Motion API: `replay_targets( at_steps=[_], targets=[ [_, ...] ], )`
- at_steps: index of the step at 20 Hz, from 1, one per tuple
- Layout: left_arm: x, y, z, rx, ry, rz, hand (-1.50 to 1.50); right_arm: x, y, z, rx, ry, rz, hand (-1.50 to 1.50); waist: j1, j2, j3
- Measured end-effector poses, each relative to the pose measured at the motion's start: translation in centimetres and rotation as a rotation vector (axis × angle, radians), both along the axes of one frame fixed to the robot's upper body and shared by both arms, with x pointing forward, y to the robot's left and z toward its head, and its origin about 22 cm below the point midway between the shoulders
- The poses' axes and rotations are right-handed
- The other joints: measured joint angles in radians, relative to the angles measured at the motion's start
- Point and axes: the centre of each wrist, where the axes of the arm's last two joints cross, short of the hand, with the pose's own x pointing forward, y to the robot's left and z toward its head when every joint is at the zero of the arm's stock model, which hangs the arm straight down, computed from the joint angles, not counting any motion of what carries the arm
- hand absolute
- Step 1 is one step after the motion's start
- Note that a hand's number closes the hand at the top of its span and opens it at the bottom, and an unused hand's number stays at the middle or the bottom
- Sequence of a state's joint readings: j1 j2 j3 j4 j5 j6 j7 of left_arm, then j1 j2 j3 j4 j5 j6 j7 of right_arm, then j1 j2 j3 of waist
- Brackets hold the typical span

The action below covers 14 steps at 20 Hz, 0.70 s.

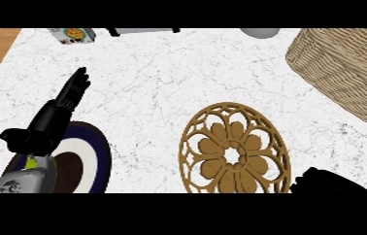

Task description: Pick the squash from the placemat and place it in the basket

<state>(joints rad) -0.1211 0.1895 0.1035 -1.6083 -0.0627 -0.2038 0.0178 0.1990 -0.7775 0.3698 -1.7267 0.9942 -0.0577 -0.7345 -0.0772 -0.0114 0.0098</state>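
Observation:
The round brown lattice placemat [234,150] lies on the white marble counter, low and right of centre, with nothing on it. A bit of the squash shows at the lower left, behind my left wrist. The wicker basket [334,69] stands at the right edge, cut off by the frame. My right hand [324,181] is a dark shape at the bottom right corner, just past the placemat's lower right rim and mostly cut off. My left hand [66,98] rests at the left, open, with straight fingers pointing up the counter.
A plate [98,157] with a dark blue rim lies under my left forearm. Along the far edge sit a small printed box [72,35], a grey object [143,31] and a grey round object [259,32]. Wood shows beyond the counter's top left corner.

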Motion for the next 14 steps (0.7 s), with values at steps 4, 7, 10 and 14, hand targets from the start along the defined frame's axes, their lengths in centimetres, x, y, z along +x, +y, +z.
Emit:
replay_targets(
  at_steps=[4,7,10,14],
  targets=[
    [-0.2,0.1,0.1,-0.002,-0.003,0.0,0.0,-1.9,-4.8,-0.5,0.086,0.104,0.038,1.5,-0.003,0.004,0.001],
    [-0.4,0.5,0.1,-0.001,-0.003,0.012,0.0,-3.6,-7.1,-0.8,0.201,0.186,0.019,1.5,-0.007,0.006,0.001],
    [-0.5,0.4,0.0,-0.003,-0.002,0.007,0.0,-4.5,-8.5,-0.3,0.317,0.227,-0.034,1.5,-0.006,0.005,0.0],
    [-0.6,0.7,-0.1,-0.001,-0.001,0.014,0.0,-5.2,-10.4,1.1,0.435,0.247,-0.1,1.5,-0.009,0.001,-0.002]
  ],
)
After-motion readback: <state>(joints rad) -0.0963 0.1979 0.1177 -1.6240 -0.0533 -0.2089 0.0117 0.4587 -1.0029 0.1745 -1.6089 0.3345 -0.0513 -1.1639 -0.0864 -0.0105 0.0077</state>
